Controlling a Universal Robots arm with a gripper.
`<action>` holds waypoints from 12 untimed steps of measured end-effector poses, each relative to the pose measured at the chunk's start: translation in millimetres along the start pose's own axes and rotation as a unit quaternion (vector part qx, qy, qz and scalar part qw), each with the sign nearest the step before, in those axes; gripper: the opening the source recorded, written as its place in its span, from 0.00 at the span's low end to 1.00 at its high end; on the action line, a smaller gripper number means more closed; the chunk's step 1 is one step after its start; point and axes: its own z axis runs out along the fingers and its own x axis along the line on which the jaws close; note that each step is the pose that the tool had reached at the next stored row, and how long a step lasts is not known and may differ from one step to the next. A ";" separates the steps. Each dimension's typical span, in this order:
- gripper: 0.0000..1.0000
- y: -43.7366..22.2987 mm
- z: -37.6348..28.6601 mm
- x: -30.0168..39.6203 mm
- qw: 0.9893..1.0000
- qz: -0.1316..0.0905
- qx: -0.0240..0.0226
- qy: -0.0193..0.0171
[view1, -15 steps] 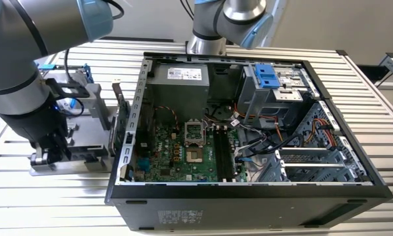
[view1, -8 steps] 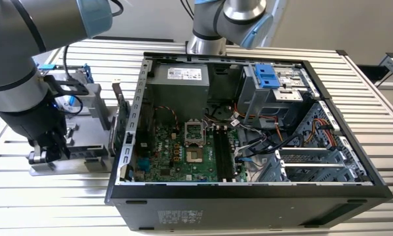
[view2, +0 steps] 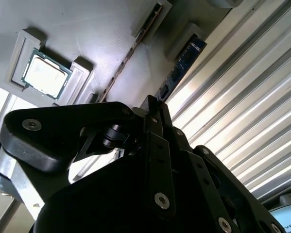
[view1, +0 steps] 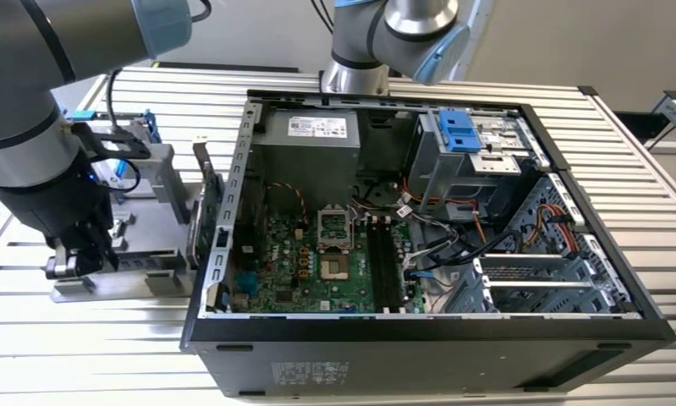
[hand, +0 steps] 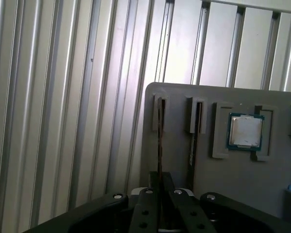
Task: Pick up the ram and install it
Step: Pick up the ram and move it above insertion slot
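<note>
Tool [hand: 160, 178] straddles the ram [hand: 160, 136], which stands on edge in the grey holder [hand: 242, 189] on the table [hand: 62, 97]. It is clamped. Risk: an off-centre grip could tilt the ram, jamming it in its slot or knocking the neighbouring stick [hand: 196, 127].

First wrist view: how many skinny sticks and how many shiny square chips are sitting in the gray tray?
Ram sticks: 2
Square chip: 1
Total: 3
</note>
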 end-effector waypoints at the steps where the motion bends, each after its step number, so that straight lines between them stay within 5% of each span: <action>1: 0.00 0.0 -0.8 0.0 1.000 0.000 0.000 0.000; 12: 0.00 0.3 -9.2 -0.1 1.000 0.010 0.000 -0.001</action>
